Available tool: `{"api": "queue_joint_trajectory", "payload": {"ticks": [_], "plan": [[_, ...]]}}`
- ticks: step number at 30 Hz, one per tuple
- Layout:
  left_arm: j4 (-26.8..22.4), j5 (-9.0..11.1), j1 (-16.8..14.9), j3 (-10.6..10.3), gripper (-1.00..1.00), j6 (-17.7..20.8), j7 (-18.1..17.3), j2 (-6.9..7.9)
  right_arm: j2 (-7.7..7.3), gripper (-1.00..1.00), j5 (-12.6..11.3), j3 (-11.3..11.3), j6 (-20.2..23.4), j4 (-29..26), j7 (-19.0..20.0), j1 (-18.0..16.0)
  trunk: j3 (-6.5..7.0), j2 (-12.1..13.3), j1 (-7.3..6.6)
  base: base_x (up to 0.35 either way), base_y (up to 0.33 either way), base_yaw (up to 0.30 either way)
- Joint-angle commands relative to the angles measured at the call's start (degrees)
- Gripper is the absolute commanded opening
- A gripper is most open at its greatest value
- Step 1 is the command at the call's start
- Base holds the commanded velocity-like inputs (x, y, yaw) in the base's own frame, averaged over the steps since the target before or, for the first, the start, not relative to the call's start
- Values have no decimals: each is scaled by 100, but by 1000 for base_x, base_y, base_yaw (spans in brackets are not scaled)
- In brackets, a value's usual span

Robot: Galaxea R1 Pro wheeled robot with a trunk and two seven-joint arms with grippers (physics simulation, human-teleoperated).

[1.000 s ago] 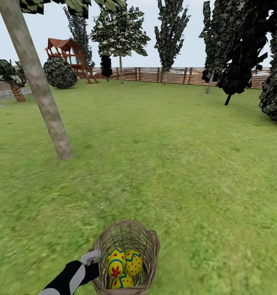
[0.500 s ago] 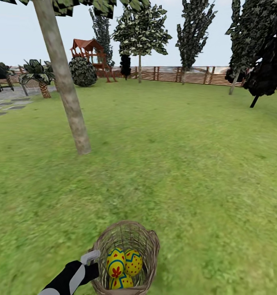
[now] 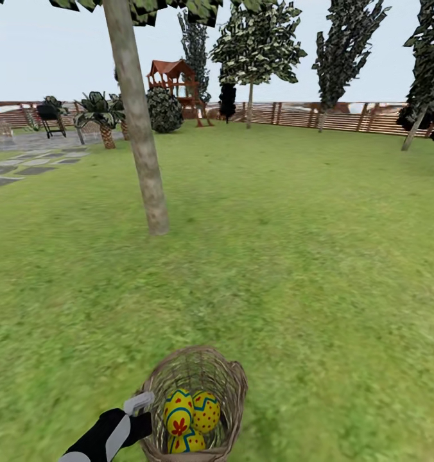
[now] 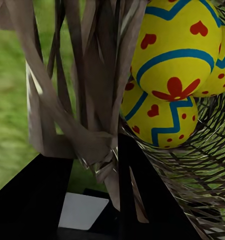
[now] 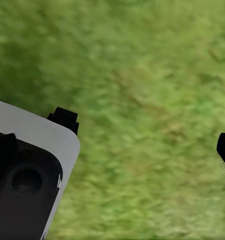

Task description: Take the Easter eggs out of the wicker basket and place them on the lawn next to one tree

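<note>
The wicker basket is low in the head view, with three yellow Easter eggs painted in red and blue inside it. My left gripper is shut on the basket's rim at its left side. In the left wrist view its black fingers clamp the wicker strands, and the eggs lie just behind them. A tree with a thick, pale, mottled trunk stands on the lawn ahead and to the left. Over bare grass, my right gripper is open with nothing between its fingers.
Grey stepping stones and small palms lie at far left. A round dark bush, a red playhouse and more trees line the wooden fence at the back. Open grass stretches to the right.
The head camera has turned left, so the tree, bush and fence sit further right in the picture. The basket, eggs and left gripper keep their place in the view.
</note>
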Motion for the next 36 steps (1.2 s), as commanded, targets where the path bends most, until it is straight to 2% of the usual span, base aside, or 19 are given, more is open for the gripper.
{"api": "queue_joint_trajectory", "payload": {"ticks": [1, 13, 19, 30, 36], "plan": [[-14, 89, -3, 12, -100, 29, 40, -4, -2, 100, 47, -35, -38, 18, -14, -6, -8, -4, 0, 0, 0, 285], [-14, 89, -3, 12, -100, 29, 40, -4, -2, 100, 47, -34, -49, 18, -14, -6, -45, -4, 0, 0, 0, 286], [-14, 89, -2, 12, -100, 29, 40, -4, 2, 100, 39, -34, -245, 52, -14, -6, -7, -4, 0, 0, 0, 200], [-14, 89, -2, 12, -100, 29, 40, -4, 1, 100, 54, -26, -251, 62, -7, -6, 60, -4, 0, 0, 0, 153], [-14, 89, -2, 12, -100, 29, 40, -4, 7, 100, 38, -26, -249, 62, -12, -6, 60, -4, 0, 0, 0, 279]]}}
